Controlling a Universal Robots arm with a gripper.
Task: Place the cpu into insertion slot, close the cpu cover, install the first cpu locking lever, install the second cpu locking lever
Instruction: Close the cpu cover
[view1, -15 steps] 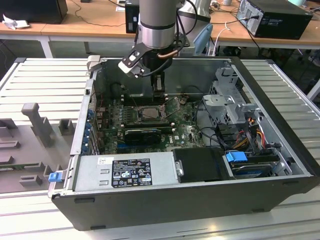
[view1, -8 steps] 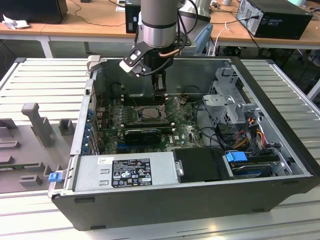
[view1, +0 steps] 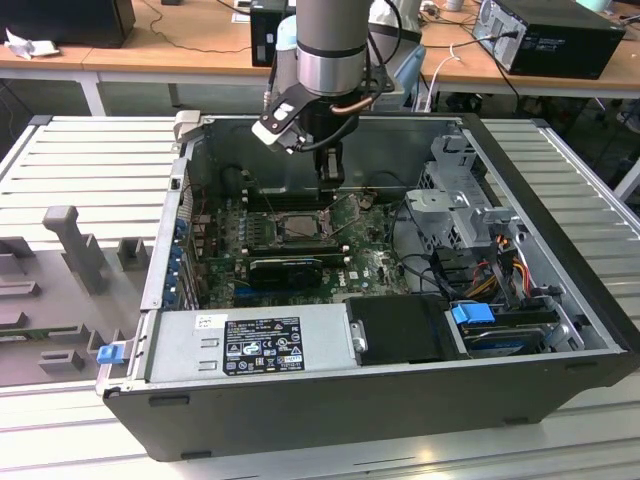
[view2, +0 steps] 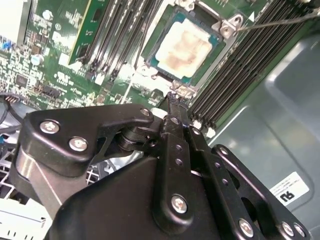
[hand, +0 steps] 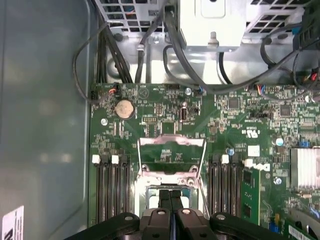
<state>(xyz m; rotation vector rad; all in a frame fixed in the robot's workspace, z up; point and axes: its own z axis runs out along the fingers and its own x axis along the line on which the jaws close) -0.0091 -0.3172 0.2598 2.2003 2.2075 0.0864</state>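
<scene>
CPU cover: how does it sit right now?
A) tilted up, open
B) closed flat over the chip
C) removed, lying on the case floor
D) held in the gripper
A: in the first wrist view the cover stands tilted up, and in the second wrist view the cpu lies bare with no frame over it.

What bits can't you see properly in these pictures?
Second wrist view: the chip covers the middle of the socket.
First wrist view: the pincer covers most of the chip.
Exterior view: the chip is too small to tell from its socket.
</scene>
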